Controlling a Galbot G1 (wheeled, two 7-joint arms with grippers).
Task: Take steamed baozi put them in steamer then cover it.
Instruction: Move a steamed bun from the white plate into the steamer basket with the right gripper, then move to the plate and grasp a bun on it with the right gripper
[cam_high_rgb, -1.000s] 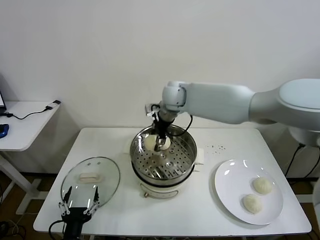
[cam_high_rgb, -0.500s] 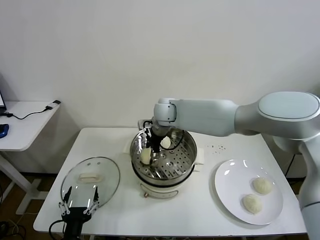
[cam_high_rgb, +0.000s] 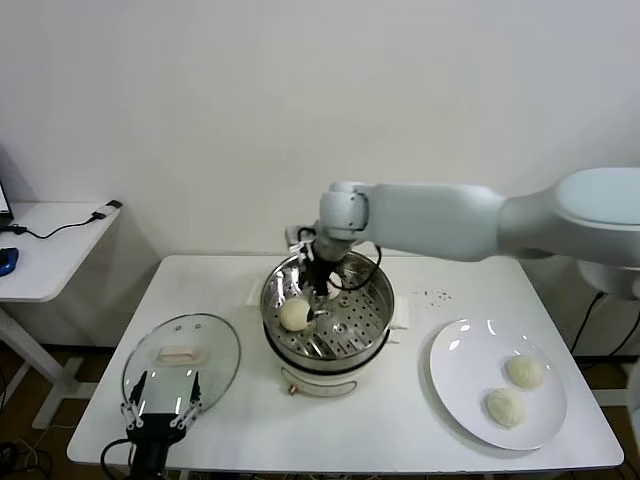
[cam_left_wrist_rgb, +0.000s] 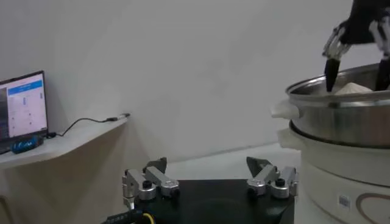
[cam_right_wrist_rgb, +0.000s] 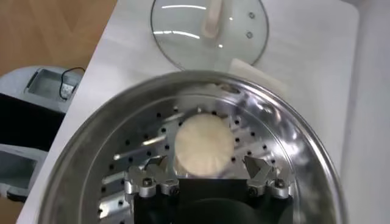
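The steamer (cam_high_rgb: 372, 322) stands mid-table. One baozi (cam_high_rgb: 294, 314) lies on its perforated tray at the near left. My right gripper (cam_high_rgb: 317, 293) hangs open just above and behind that bun, apart from it. In the right wrist view the bun (cam_right_wrist_rgb: 204, 141) lies between the spread fingers of my right gripper (cam_right_wrist_rgb: 204, 167). The gripper hides the far part of the tray. Two baozi (cam_high_rgb: 525, 371) (cam_high_rgb: 505, 406) lie on the white plate (cam_high_rgb: 465, 375). The cover (cam_high_rgb: 181, 360) lies flat at the table's left. My left gripper (cam_high_rgb: 160, 398) is parked open at the front-left edge.
A side table (cam_high_rgb: 45, 250) with cables stands off to the left, and a laptop (cam_left_wrist_rgb: 24, 109) sits on it. The steamer wall (cam_left_wrist_rgb: 341, 122) rises close to my right gripper. The cover also shows beyond the pot in the right wrist view (cam_right_wrist_rgb: 207, 30).
My right gripper brought the bun down to the near-left of the tray, opened and let it go, then drew back slightly. The left arm has not moved.
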